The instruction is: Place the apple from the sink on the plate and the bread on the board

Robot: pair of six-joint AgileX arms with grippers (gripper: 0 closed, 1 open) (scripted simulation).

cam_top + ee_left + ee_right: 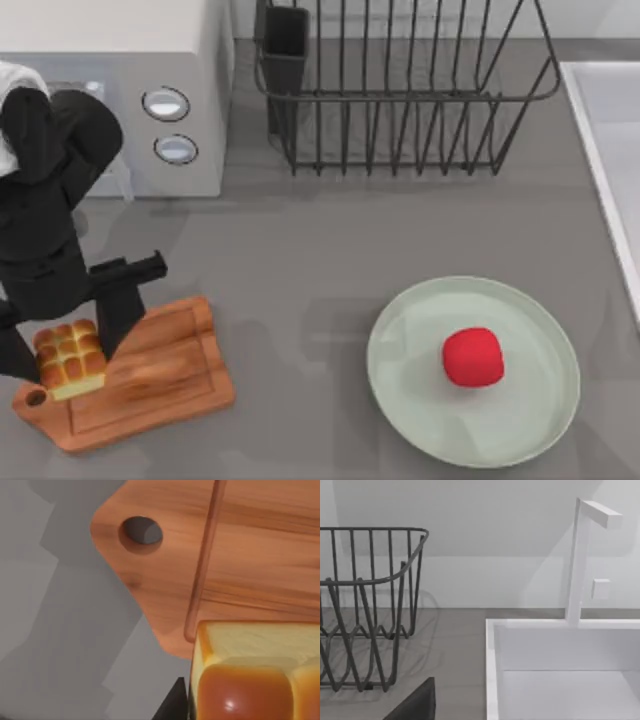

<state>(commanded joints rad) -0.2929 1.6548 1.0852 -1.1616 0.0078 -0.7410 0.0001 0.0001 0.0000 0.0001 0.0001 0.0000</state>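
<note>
The red apple (473,357) lies on the mint-green plate (410,400), a little right of its middle. The golden bread (70,360) sits at the handle end of the wooden board (165,380). My left gripper (65,358) reaches down over it with one dark finger on each side, shut on the bread. In the left wrist view the bread (250,680) is close up over the board (250,545), with a finger (172,705) against its side. The sink (600,150) lies along the right edge. The right wrist view shows the sink rim (492,670).
A grey appliance with two round dials (130,90) stands at the back left, just behind my left arm. A dark wire dish rack (400,100) occupies the back middle. A white faucet (577,560) rises behind the sink. Bare grey counter separates board and plate.
</note>
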